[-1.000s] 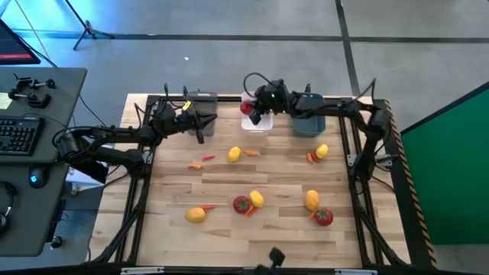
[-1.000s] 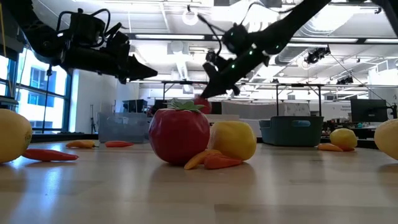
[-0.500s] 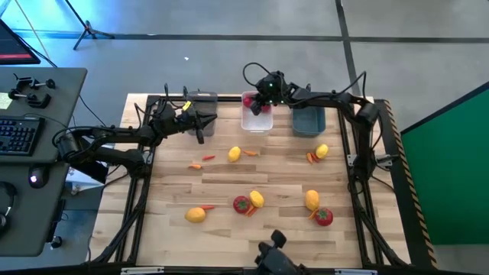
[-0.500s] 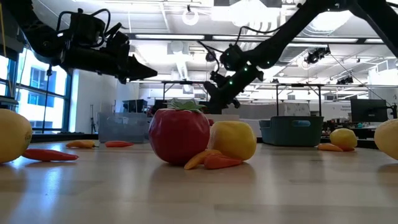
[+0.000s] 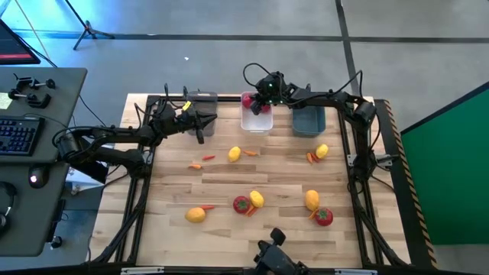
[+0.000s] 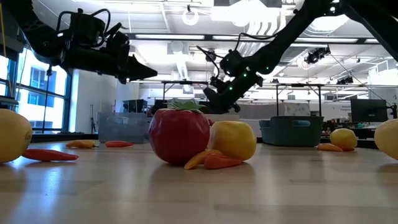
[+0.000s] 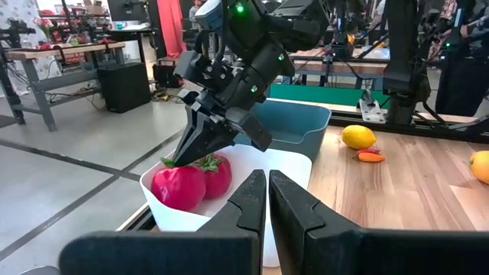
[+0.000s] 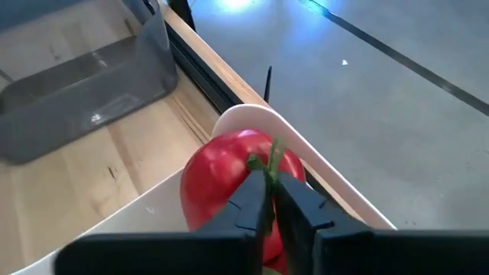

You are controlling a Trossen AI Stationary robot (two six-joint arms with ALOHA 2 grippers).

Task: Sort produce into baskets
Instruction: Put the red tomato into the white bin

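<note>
Three baskets stand along the far edge: grey translucent (image 5: 200,103), white (image 5: 257,116) and dark teal (image 5: 308,121). My right gripper (image 8: 271,179) reaches slanting down into the white basket (image 7: 283,172), shut on the green top of a red tomato (image 8: 221,179). A second tomato (image 7: 219,174) lies beside it in that basket. My left gripper (image 7: 267,200) is shut, level and holding nothing, in front of the grey basket (image 5: 200,128). Lemons (image 5: 234,154), tomatoes (image 5: 241,204) and carrot pieces (image 5: 208,158) lie loose on the table. My right gripper pinches the tomato's green top (image 8: 273,153) between its two fingertips, coming from above and slanting down. The tomato (image 7: 177,188) sits upright below the fingers, inside the white basket near its far wall. Whether it rests on the basket's floor I cannot tell.
Loose produce is spread over the middle and near part of the table: lemons (image 5: 322,151) (image 5: 312,200) (image 5: 196,215), two tomatoes (image 5: 323,217), carrot pieces (image 5: 312,158). A desk with a keyboard (image 5: 19,134) stands to the left, a green panel (image 5: 451,176) to the right.
My right gripper has gone down and toward the table's far edge with the tomato, from above the white basket's front part into the basket.
</note>
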